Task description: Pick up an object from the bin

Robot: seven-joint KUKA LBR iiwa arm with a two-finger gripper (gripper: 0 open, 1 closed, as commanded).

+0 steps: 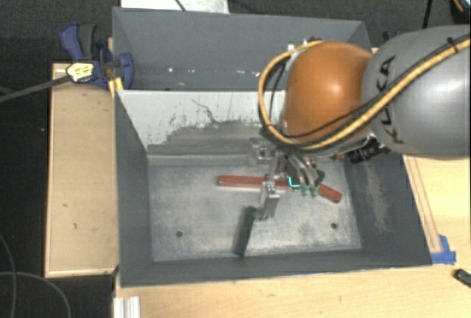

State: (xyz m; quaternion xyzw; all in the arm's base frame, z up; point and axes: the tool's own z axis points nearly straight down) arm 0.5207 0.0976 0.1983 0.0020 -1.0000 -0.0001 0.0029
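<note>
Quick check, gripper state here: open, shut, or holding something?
Gripper: cannot be told. It sits over the reddish-brown stick lying mid-bin, and nothing shows it gripping the stick.

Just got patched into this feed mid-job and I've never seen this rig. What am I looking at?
One camera looks down into a grey metal bin from above, slightly sideways. The big grey arm with the orange cover, reaching in from the right, is the robot. Its pincer hangs low over the bin floor, right above a long red-brown stick. A dark flat bar lies beside it, toward the near wall. Whether anything is held, I cannot tell.
</note>
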